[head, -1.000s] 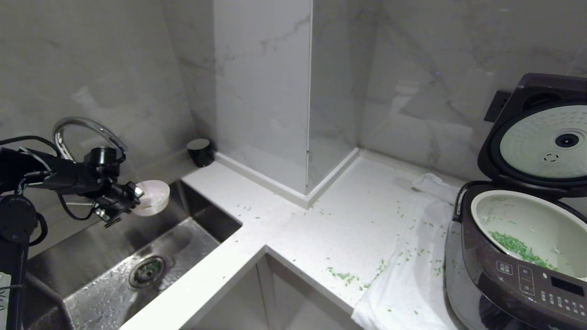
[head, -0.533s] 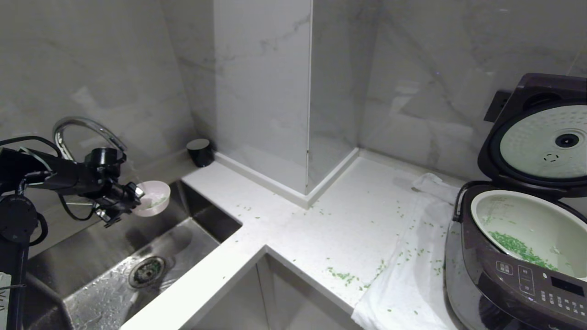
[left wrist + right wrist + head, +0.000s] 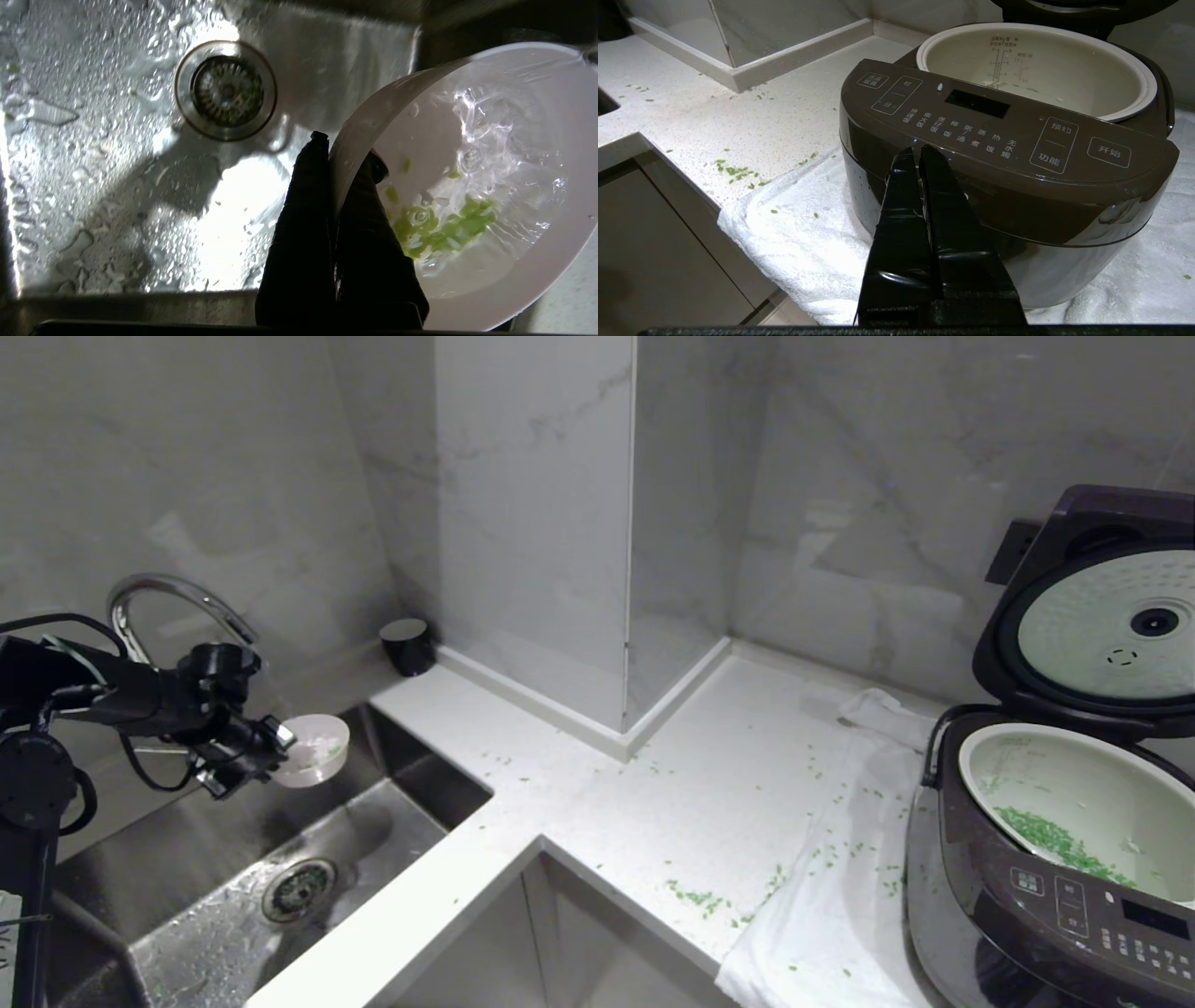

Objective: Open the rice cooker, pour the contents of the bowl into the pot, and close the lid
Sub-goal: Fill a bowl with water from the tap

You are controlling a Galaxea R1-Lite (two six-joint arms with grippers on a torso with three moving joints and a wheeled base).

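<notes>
Three views. Head: left gripper clamps the bowl over the sink; rice cooker cut off at right, lid raised. Left wrist: water blurs the contents. Right wrist: right gripper closed, empty, before the cooker; pot floor hidden.

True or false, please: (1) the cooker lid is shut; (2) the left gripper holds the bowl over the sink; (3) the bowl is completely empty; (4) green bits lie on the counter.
1. False: the lid stands open above the pot.
2. True: the left gripper pinches the bowl rim over the sink.
3. False: it holds water and some green bits.
4. True: they are scattered on the counter.
</notes>
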